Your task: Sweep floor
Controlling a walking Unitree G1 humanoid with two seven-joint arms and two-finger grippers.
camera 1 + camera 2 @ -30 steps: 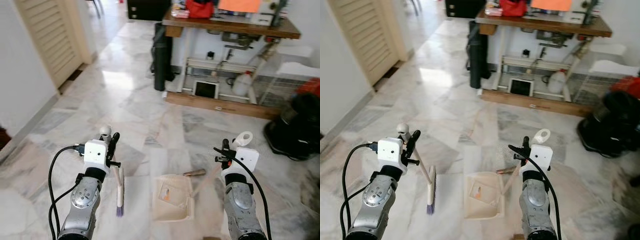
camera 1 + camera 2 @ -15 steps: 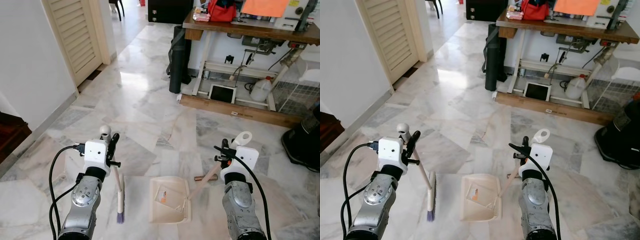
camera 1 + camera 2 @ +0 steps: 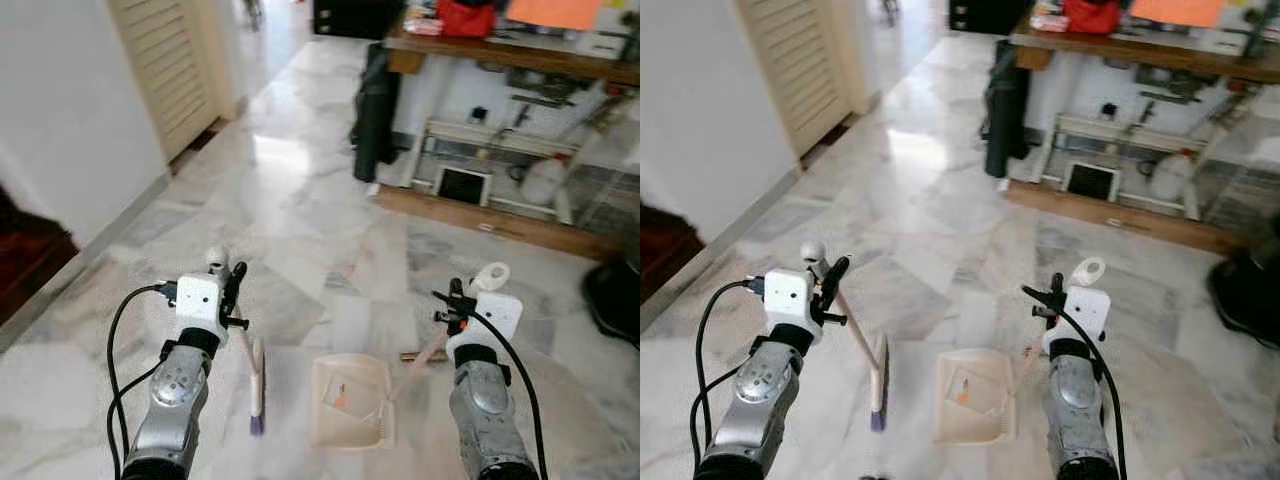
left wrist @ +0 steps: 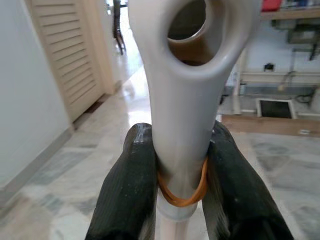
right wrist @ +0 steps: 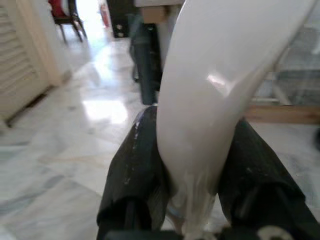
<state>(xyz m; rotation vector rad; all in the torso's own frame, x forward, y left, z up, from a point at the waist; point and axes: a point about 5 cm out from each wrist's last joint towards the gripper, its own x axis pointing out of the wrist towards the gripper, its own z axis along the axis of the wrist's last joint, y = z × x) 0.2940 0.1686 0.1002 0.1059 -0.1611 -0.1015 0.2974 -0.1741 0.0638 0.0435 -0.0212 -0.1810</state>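
One broom [image 3: 256, 380], one dustpan [image 3: 351, 402]

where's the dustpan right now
The dustpan sits flat on the marble floor straight ahead of the robot, between its arms, its handle clamped in the right gripper; the brush is held in the left gripper, its head to the dustpan's left.

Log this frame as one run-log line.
left gripper: shut on brush handle | right gripper: shut on dustpan handle | dustpan: on marble floor, beside brush head
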